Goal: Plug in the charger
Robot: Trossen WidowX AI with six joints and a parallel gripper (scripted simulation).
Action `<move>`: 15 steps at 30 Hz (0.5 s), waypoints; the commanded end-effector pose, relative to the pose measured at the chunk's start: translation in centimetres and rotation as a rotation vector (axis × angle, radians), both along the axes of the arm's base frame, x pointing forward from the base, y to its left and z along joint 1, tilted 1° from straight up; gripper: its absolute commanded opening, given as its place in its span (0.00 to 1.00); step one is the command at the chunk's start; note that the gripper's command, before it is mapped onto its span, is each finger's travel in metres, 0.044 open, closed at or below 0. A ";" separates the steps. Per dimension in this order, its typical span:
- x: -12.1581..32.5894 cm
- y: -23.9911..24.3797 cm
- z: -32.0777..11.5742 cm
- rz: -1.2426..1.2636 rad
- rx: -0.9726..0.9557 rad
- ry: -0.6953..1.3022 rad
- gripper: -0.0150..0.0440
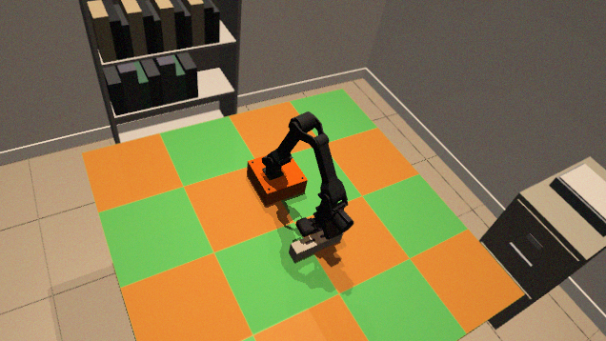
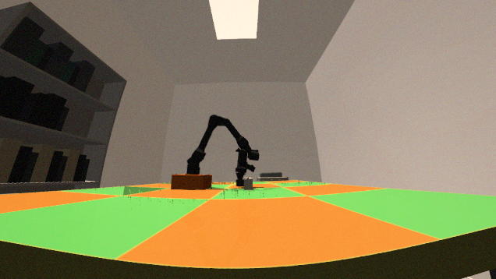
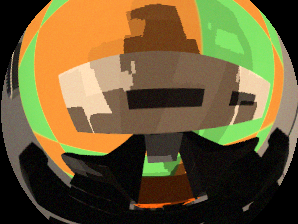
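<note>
The power strip (image 1: 299, 249) (image 2: 248, 183) (image 3: 93, 92) is a pale beige bar lying on the checkered mat in front of the arm. In the wrist view it runs across the picture, with a wide dark slot (image 3: 165, 99) in its middle and a smaller one (image 3: 245, 100) to the right. My gripper (image 1: 314, 234) (image 2: 240, 181) (image 3: 160, 128) points down beside the strip and is shut on the charger (image 3: 162, 145), a small grey body between the black fingers. The charger sits at the strip's near edge, short of the middle slot. Its prongs are hidden.
The arm's orange base block (image 1: 278, 186) (image 2: 191, 181) stands just behind the strip. A bookshelf (image 1: 162, 57) stands at the back left. A dark cabinet (image 1: 543, 238) stands off the mat at the right. The mat (image 1: 152, 233) has green and orange squares.
</note>
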State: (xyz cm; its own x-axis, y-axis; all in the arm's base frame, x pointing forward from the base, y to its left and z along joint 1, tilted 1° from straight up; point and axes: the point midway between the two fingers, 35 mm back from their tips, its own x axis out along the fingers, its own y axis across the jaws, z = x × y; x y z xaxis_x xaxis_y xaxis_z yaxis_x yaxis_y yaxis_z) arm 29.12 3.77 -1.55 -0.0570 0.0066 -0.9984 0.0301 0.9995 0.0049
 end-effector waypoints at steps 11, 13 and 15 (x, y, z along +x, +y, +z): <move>0.8 0.0 -0.2 -0.001 -0.003 -0.032 0.25; 0.8 0.0 -0.2 -0.001 -0.003 -0.032 0.25; 0.0 0.0 -0.1 0.000 0.000 0.000 0.25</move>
